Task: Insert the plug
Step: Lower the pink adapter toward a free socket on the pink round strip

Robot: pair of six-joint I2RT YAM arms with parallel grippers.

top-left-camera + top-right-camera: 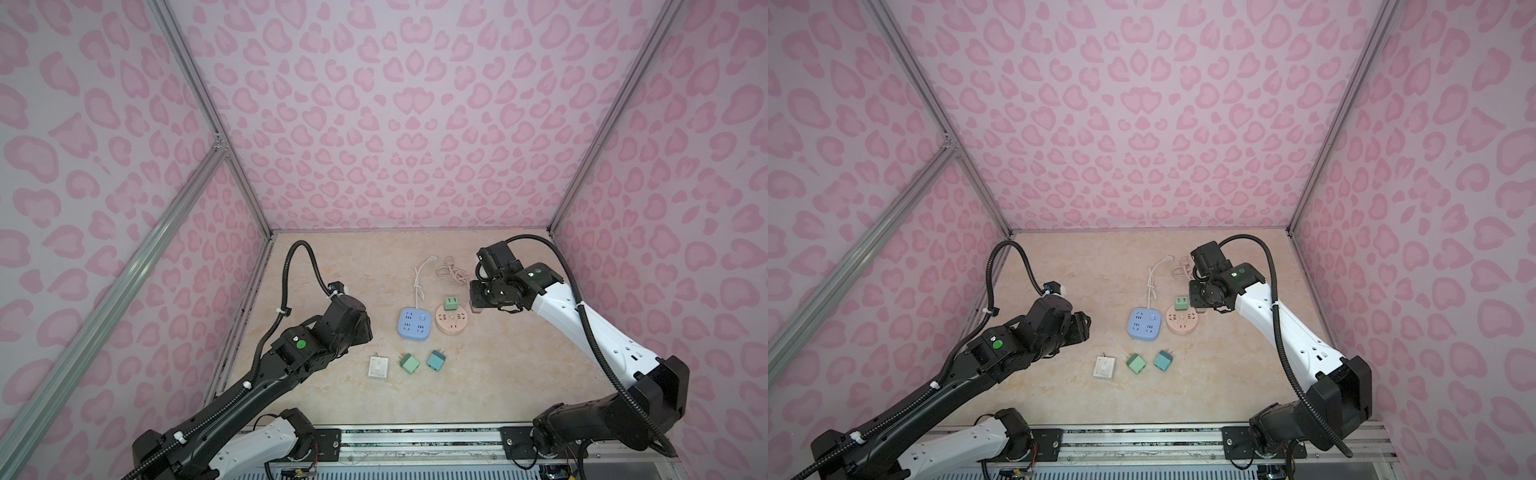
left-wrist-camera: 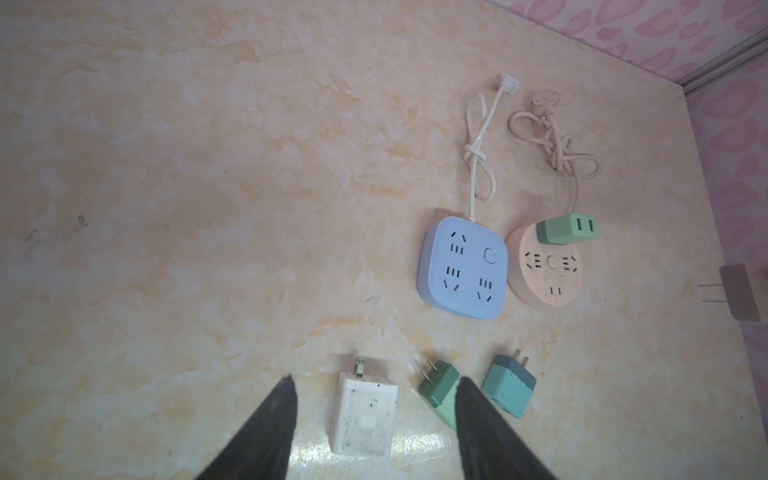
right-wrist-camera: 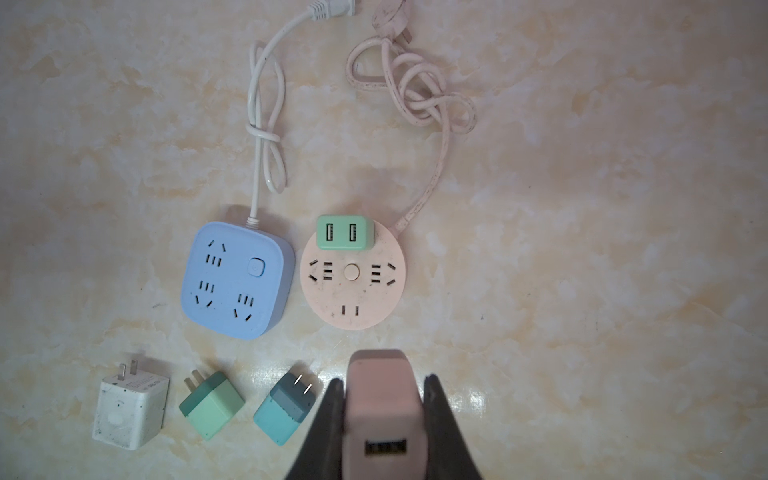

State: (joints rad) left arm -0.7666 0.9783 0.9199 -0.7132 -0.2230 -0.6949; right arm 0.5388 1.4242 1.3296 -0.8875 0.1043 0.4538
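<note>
The right gripper (image 3: 384, 378) is squeezed tight on the pink plug (image 3: 376, 407), with a black finger (image 3: 328, 415) on each side of it. The plug's USB hole looks back at the wrist camera. In the left wrist view its two metal pins stick out. The plug is not in any hole yet. Just past this gripper's tips sits the round pink socket (image 3: 353, 286) on the table (image 3: 582, 208). A plugged-in green plug (image 3: 344, 232) stands in the side of that socket farthest from the gripper. Right next to the round socket is the blue square socket (image 3: 237, 280), a bit more off to the gripper's side. The left gripper (image 2: 374, 380) is about half open and holds nothing. The white plug (image 2: 363, 415) lies flat on the table under it, in the gap between its two fingers. The loose green plug (image 2: 438, 388) lies by one finger, partly hidden behind it. The teal plug (image 2: 509, 390) lies just past that finger. Both sockets are farther out in front of the left gripper. The white cord (image 3: 262, 124) and the pink cord (image 3: 419, 95) are each tied in a knot. They lie beyond the sockets, far from both grippers.
</note>
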